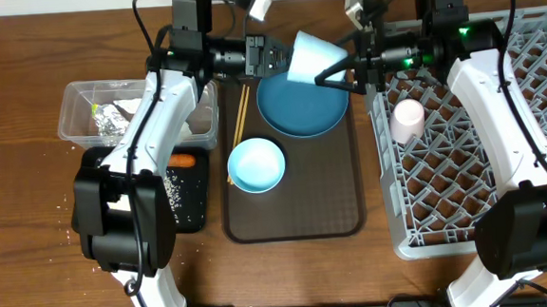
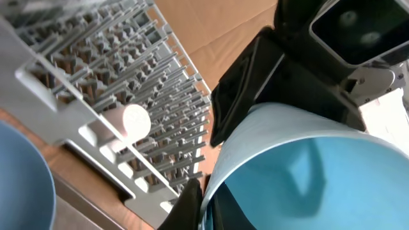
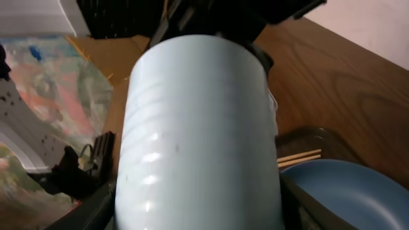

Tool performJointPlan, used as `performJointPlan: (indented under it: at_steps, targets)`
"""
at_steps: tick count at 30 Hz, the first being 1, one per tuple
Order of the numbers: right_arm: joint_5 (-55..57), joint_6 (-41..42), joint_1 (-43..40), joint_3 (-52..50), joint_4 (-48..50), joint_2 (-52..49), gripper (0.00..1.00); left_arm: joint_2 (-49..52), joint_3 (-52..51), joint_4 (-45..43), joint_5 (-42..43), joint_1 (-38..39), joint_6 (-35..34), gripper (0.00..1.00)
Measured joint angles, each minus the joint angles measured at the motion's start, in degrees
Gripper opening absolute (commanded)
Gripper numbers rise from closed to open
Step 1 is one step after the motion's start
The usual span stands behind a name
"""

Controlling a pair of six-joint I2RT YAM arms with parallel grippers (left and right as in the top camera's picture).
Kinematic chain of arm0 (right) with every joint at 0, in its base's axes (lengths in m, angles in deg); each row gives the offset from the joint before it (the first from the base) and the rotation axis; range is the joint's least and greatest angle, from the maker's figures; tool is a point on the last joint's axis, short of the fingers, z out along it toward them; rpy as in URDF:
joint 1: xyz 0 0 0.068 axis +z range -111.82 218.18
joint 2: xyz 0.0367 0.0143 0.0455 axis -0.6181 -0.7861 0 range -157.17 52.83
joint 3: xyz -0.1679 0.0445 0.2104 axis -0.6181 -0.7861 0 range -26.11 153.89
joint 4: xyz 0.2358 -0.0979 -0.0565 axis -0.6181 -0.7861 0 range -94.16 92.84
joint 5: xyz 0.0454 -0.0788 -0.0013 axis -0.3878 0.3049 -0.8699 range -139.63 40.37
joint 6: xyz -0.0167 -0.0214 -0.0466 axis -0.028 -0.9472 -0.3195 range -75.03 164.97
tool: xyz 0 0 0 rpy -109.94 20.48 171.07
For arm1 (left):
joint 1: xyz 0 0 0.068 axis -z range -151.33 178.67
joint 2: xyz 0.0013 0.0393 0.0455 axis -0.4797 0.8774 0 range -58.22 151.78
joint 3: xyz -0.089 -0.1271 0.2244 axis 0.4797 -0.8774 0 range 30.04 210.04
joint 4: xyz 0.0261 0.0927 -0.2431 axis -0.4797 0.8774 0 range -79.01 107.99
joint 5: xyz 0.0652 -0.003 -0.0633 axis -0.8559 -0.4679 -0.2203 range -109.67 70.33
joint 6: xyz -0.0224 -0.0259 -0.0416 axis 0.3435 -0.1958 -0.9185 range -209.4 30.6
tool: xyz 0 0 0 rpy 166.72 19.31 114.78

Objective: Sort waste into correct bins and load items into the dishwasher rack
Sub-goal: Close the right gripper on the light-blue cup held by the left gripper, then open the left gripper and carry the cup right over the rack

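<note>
The light blue cup (image 1: pixel 306 54) hangs tilted in the air above the dark-blue plate (image 1: pixel 301 109). My left gripper (image 1: pixel 275 58) is shut on its rim; in the left wrist view the black fingers (image 2: pixel 192 207) pinch the thin wall of the cup (image 2: pixel 307 172). My right gripper (image 1: pixel 330 66) comes from the right, and its jaws press on both sides of the cup's body (image 3: pixel 198 140). The pale pink cup (image 1: pixel 407 119) lies in the grey dishwasher rack (image 1: pixel 483 150). The light blue bowl (image 1: pixel 255 164) and the wooden chopsticks (image 1: pixel 241 117) rest on the brown tray (image 1: pixel 292 219).
At the left a clear tub (image 1: pixel 75 99) holds a foil wrapper (image 1: pixel 114 116). In front of it lies a black tray (image 1: pixel 191 211) with an orange carrot (image 1: pixel 184 162) and rice. The left arm crosses over both bins. The rack fills the right side.
</note>
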State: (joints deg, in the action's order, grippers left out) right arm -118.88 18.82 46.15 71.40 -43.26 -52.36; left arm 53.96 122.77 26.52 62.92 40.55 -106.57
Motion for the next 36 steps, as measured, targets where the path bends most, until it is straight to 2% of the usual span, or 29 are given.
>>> performJointPlan:
  at_steps: [5,12,14,17,23,31,36]
  targets:
    - [-0.5,1.9,0.1,-0.5,0.1,0.0,0.35,0.0,0.1,5.6,0.0,0.0,3.8,0.06]
    - [-0.4,2.3,0.1,-0.5,0.2,0.0,0.34,0.0,0.2,6.7,-0.5,-0.1,5.5,0.07]
    - [-0.3,2.4,0.1,-0.5,0.2,0.0,0.34,0.0,0.2,6.8,-0.7,-0.1,5.6,0.14]
    - [0.4,2.7,-0.1,-0.5,1.2,0.0,0.34,0.0,0.2,7.4,-1.6,0.0,6.8,0.31]
    - [0.9,2.8,-0.7,-0.5,1.4,0.0,0.33,0.0,0.2,7.7,-4.4,-0.4,7.2,0.49]
    - [6.7,6.3,-1.0,-0.5,1.5,0.0,0.29,0.0,0.2,8.6,-6.5,-3.3,7.1,0.49]
    - [14.1,11.8,-3.8,-0.5,1.1,0.3,0.23,0.0,0.2,12.0,-9.4,-4.1,7.1,0.50]
